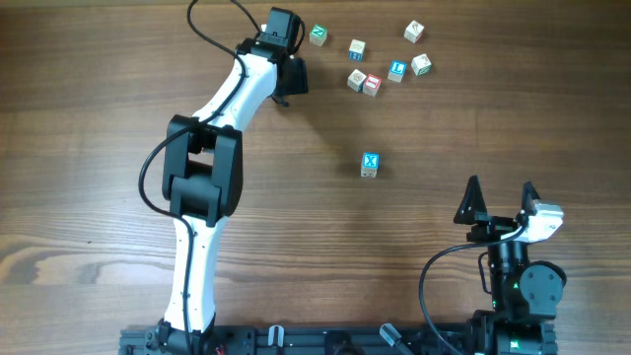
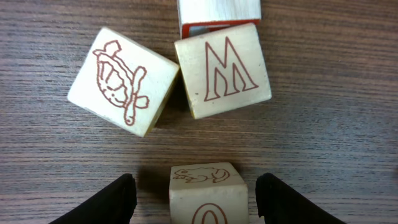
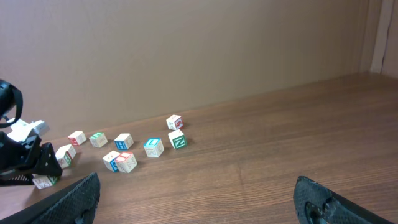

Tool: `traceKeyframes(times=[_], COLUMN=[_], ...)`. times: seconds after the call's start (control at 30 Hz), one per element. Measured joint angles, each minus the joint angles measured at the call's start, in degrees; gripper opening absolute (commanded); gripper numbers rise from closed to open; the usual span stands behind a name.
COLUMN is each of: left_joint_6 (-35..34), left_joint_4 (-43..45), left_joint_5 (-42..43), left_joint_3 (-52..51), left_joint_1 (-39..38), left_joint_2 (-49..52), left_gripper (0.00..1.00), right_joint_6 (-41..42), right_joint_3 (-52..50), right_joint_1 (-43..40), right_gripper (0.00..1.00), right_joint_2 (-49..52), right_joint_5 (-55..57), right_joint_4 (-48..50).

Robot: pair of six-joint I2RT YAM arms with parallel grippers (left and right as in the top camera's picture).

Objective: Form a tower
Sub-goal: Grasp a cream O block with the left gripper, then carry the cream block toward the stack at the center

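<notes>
- The left gripper (image 2: 196,185) had its fingers either side of the frog cube (image 2: 208,194), not yet touching; centring before squeezing seemed wise.
- The right gripper (image 1: 501,202) stood wide and empty.
- The X cube stood mid-table, well apart.

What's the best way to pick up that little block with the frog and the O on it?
Probably by its two opposite side faces, left and right, coming down from above. The frog block sits square between the fingers of the left tool with bare table on both sides; the turtle block and M block lie only beyond its far edge.
</notes>
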Motion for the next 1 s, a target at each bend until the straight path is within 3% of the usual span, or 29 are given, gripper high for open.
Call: traceKeyframes(times=[0.13, 0.37, 0.43, 0.47, 0.73, 1.0], left_joint_6=[0.1, 0.2, 0.2, 0.3, 0.2, 0.2], left_joint_4=[-0.3, -2.2, -2.2, -2.3, -2.5, -11.9], left_joint_5=[0.0, 0.0, 0.0, 0.0, 0.0, 0.0], left_joint_3=[0.0, 2.0, 2.0, 2.0, 2.1, 7.8], left_joint_1=[0.0, 0.0, 0.0, 0.0, 0.0, -0.6], left_joint_2=[0.0, 0.0, 0.0, 0.0, 0.0, -2.1], left_gripper=[0.56, 0.54, 0.38, 0.36, 0.35, 0.34], right_joint_6=[0.0, 0.0, 0.0, 0.0, 0.0, 0.0], right_joint_3=[0.0, 0.0, 0.0, 0.0, 0.0, 0.0], right_joint_1=[0.0, 0.0, 0.0, 0.0, 0.0, 0.0], right_gripper=[1.0, 1.0, 1.0, 1.0, 1.0, 1.0], right_joint_2=[0.0, 0.0, 0.0, 0.0, 0.0, 0.0], right_joint_5=[0.0, 0.0, 0.0, 0.0, 0.0, 0.0], right_joint_4=[0.0, 0.0, 0.0, 0.0, 0.0, 0.0])
